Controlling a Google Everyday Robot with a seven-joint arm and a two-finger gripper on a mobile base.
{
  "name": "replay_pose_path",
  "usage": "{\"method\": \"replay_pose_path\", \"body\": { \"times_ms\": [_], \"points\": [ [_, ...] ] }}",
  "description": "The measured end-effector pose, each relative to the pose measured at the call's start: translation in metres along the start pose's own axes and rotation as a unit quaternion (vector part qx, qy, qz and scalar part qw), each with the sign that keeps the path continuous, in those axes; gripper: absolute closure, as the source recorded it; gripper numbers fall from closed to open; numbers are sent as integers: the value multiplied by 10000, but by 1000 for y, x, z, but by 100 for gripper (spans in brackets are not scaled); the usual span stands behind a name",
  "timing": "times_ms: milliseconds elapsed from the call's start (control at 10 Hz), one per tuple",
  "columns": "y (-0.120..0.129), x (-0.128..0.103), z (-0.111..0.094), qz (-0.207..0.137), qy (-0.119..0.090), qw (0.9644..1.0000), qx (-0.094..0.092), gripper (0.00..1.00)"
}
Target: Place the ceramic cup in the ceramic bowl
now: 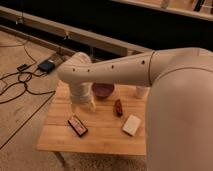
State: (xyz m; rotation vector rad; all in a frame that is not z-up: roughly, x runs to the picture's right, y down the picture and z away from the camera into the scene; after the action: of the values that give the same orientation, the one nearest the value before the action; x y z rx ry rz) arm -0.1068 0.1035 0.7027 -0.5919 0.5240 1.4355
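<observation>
The ceramic bowl (103, 90), dark maroon and round, sits at the back middle of the wooden table (100, 137), partly covered by my arm. A white cylindrical object (142, 92), likely the ceramic cup, stands at the back right, its top hidden by the arm. My gripper (83, 103) hangs over the left part of the table, just left of the bowl and well above the wood. Nothing shows in it.
A dark snack packet (77, 125) lies at the front left. A small red-brown object (118, 107) lies in the middle and a flat white block (132, 125) to the front right. Cables and a box (46, 65) lie on the floor at left.
</observation>
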Motion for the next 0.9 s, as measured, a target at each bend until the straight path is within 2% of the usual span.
{"method": "replay_pose_path", "body": {
  "times_ms": [400, 900],
  "points": [
    [-2, -3, 0, 22, -17, 10000, -18, 35],
    [-47, -24, 2, 250, -190, 9995, 12, 35]
  ]
}}
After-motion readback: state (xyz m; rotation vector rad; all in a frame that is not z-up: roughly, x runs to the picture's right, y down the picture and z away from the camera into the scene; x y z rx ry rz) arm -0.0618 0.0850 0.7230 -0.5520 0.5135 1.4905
